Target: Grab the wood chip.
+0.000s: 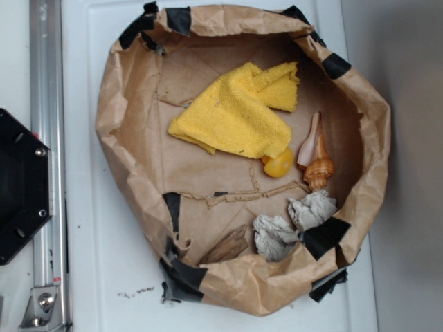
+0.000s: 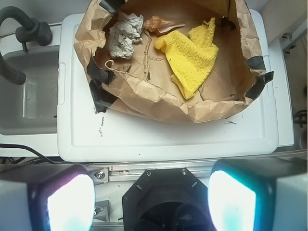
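The wood chip [image 1: 225, 245], a brown streaky sliver, lies flat on the floor of the brown paper basket [image 1: 124, 104] near its lower rim, just left of two crumpled paper wads [image 1: 294, 223]. In the wrist view I cannot make the chip out behind the basket's near-left wall [image 2: 103, 82]. My gripper [image 2: 151, 202] does not show in the exterior view. In the wrist view it is open, its two fingers [image 2: 67, 202] spread wide at the bottom edge over the black robot base [image 2: 163, 202], well short of the basket, with nothing between them.
Inside the basket lie a yellow towel [image 1: 239, 111], a small yellow object [image 1: 279, 164] and an orange-tan seashell [image 1: 316, 155]. The basket stands on a white board [image 1: 104, 263]. A metal rail [image 1: 45, 138] and the black base [image 1: 21, 187] are at the left.
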`<state>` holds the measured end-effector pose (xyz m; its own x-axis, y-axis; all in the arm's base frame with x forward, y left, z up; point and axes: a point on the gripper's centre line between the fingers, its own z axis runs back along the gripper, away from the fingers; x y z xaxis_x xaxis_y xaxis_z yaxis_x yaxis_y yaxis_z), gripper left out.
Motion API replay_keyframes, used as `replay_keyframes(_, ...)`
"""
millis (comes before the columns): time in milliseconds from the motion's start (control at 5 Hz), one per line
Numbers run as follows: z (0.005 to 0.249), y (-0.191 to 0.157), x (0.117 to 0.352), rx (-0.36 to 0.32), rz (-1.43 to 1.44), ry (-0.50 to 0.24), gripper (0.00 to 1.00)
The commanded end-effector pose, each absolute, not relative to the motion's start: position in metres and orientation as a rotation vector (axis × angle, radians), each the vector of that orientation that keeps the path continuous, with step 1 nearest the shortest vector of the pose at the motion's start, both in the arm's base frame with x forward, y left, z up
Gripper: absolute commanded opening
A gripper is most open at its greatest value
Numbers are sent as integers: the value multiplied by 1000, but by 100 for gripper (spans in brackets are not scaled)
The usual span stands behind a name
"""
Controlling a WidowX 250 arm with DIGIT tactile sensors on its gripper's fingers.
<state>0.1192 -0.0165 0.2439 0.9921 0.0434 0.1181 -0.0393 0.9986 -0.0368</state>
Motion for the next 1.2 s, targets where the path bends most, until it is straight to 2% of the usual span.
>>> replay_keyframes(0, 244, -16, 119, -34, 41, -119, 100)
replay_keyframes(200, 240, -16, 153, -134, 163, -86, 100)
replay_keyframes(400, 235, -12, 181, -192, 270, -52, 100)
replay_keyframes(600, 214, 2, 206, -167, 401, -6, 100)
replay_keyframes(800, 187, 2, 232, -118, 501, 61, 100)
replay_keyframes(1000, 160, -5, 252, -85, 516, 87, 100)
